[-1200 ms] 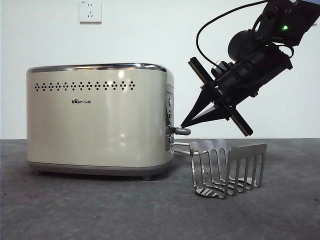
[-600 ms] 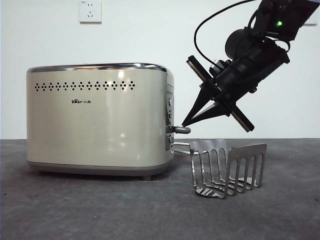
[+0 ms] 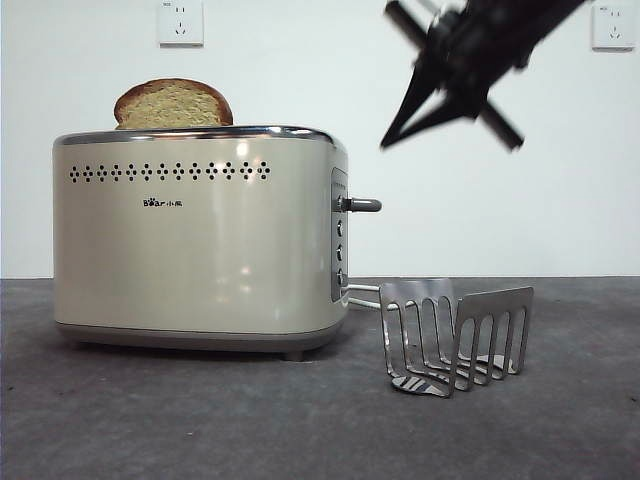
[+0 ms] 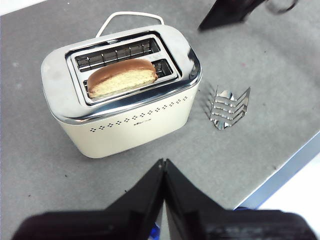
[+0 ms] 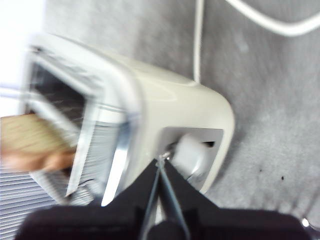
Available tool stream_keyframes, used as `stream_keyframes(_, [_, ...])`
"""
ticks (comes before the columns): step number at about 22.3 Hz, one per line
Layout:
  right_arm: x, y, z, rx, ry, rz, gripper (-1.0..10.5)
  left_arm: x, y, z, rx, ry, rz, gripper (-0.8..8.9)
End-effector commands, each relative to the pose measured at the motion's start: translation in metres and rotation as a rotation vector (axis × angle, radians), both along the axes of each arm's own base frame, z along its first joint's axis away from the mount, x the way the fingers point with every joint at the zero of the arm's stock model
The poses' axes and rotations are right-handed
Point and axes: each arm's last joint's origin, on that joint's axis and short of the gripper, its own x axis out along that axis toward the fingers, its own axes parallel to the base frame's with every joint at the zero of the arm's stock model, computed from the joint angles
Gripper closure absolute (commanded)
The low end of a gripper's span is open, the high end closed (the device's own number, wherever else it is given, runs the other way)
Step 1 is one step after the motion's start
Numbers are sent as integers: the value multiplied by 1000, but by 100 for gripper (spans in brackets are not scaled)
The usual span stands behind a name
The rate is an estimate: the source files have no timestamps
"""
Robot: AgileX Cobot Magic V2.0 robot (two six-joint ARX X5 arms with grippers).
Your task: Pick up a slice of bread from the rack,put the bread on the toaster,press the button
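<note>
1. Front view has the big cream-coloured boxy toaster (image 3: 195, 240) with a chrome top rim sitting on the grey surface (image 3: 200, 420), and the thick domed slice of bread (image 3: 173, 104) with brown crust and yellowish crumb sticks up out of its top, toward the end away from the lever.
2. Left wrist view looks down on the same toaster (image 4: 120, 100), so you can see the bread (image 4: 123, 78) sits in one of the two slots and the other slot has nothing in it.
3. That short grey-metal lever knob (image 3: 362, 205) pokes out of the toaster's narrow end panel, high up, above the small round buttons.
4. The small shiny metal toast rack (image 3: 455, 338) of slotted plates stands on the surface just beside the toaster's lever end, no slice in it.
5. Right hand (image 3: 395, 135) is up in the air, above and off to the lever side of the toaster, touching nothing. Its picture is blurry, but the black jaws look pressed together, tips pointing at the lever panel (image 5: 192, 155).
6. Left hand (image 4: 164, 162) hangs well above the toaster's long vented side, jaws closed against each other, holding nothing.
</note>
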Motion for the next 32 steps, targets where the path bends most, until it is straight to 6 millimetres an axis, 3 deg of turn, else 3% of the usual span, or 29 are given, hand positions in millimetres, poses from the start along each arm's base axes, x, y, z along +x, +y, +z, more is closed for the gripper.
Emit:
stream_keyframes(1, [-18,-6,28,-10,-91,0,953,4,-2,-2,19,4,-10,822])
stream_keyframes(5, [-64,-24,75,-70,-239,-53,950,9,-5,-4,27,20,-10,817])
stream_keyframes(10, [-143,-60,124,-284,-451,-255,949,14,-8,-5,34,35,-9,817])
stream_keyframes(13, [-185,-81,140,-454,-561,-423,948,22,-12,-8,47,59,-10,817])
stream_keyframes(16, [-213,-99,140,-693,-548,-605,948,36,-19,-13,68,100,-10,817])
stream_keyframes(20, [-230,-112,127,-1008,-398,-661,947,60,-32,-24,108,176,-10,817])
stream_keyframes(28, [-218,-108,121,-1050,-362,-636,947,93,-49,-43,164,280,-10,817])
stream_keyframes(32, [-208,-105,118,-1069,-338,-617,947,95,-49,-44,183,274,-20,817])
